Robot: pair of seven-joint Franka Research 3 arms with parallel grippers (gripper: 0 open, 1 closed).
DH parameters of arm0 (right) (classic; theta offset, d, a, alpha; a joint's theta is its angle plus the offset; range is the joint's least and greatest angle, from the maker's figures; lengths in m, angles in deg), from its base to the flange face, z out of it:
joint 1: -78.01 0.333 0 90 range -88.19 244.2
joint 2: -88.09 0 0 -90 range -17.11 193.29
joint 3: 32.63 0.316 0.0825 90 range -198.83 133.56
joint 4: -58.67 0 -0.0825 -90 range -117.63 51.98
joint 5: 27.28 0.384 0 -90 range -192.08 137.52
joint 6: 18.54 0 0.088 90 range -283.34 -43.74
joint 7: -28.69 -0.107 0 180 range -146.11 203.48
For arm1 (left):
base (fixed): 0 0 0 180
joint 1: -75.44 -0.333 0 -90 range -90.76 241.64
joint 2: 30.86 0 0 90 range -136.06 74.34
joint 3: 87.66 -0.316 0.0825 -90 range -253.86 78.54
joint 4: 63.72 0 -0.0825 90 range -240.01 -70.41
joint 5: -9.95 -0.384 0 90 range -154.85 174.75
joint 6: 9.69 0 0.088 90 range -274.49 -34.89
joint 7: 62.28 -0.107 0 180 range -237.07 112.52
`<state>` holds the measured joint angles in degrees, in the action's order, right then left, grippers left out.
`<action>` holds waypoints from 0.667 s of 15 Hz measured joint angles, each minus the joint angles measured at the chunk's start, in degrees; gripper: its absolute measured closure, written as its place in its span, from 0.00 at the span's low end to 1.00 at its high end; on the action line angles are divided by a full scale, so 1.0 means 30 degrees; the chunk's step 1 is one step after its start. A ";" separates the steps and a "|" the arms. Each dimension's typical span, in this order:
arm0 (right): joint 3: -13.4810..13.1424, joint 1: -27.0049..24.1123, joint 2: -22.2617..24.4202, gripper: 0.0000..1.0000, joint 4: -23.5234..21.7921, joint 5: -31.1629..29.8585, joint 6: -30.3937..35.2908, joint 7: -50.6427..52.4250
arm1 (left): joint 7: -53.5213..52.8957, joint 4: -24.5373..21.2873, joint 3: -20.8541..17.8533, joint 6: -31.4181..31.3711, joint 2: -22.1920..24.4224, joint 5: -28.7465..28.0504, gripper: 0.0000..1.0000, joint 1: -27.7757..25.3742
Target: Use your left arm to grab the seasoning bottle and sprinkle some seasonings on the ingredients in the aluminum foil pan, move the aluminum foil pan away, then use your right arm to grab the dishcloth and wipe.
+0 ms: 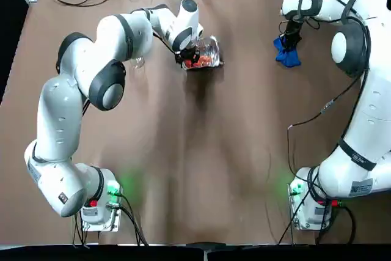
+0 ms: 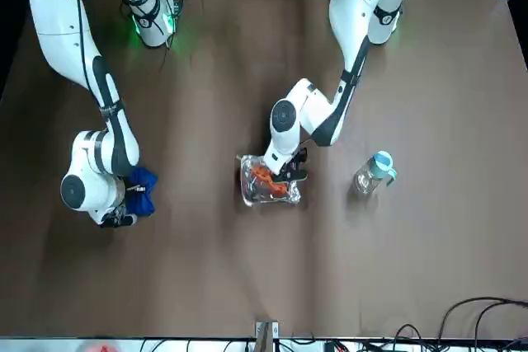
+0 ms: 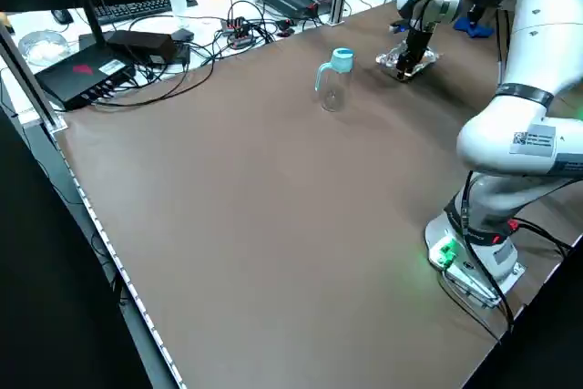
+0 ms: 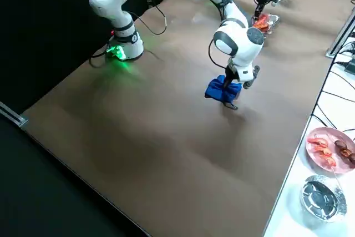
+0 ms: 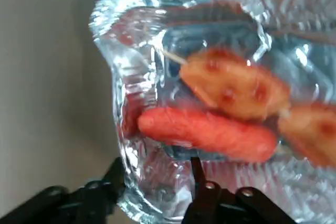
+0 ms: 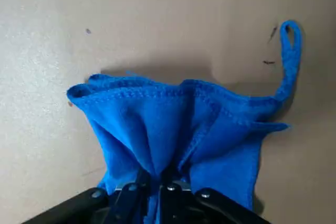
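Tools: right (image 6: pixel 153 184) pinches bunched dishcloth (image 6: pixel 173 135); left (image 5: pixel 159 169) straddles foil-pan wall (image 5: pixel 131 129).

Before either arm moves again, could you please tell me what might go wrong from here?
The left tool is open at the foil pan's edge; closing there could crumple the thin wall or tip out the food. The bottle stands upright close by, so a sideways swing of that arm might knock it over. The right tool pinches the cloth into a bunch, which may wipe unevenly.

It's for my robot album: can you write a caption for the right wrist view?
The right gripper pinches a blue dishcloth above the brown table.
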<state>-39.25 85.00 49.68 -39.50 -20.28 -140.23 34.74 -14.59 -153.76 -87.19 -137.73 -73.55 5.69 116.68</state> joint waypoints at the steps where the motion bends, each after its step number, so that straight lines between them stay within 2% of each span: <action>1: 0.0000 0.0000 -0.0002 0.89 0.0000 0.0000 0.0000 0.0000 | -0.0002 0.0000 0.0078 0.0463 -0.0006 0.0009 0.48 0.0001; 3: 0.0000 0.0000 -0.0005 0.89 0.0000 0.0000 0.0000 0.0000 | -0.0031 0.0000 0.0210 0.0799 -0.0012 0.0031 0.69 -0.0007; 6: 0.0000 0.0000 -0.0013 0.89 0.0000 0.0000 0.0010 0.0001 | -0.0040 0.0020 0.0551 0.0981 0.0009 0.0079 0.90 -0.0113; 7: 0.0000 0.0000 -0.0013 0.89 0.0000 0.0000 0.0010 0.0000 | -0.0066 0.0027 0.0640 0.1222 0.0033 0.0092 0.94 -0.0145; 10: -0.0002 -0.0005 -0.0014 0.89 0.0004 0.0000 0.0056 0.0001 | -0.0190 0.0027 0.0859 0.2008 0.0104 0.0125 0.94 -0.0204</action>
<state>-39.26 84.99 49.64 -39.49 -20.28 -140.06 34.74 -15.16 -153.68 -84.61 -131.71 -73.24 6.06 116.07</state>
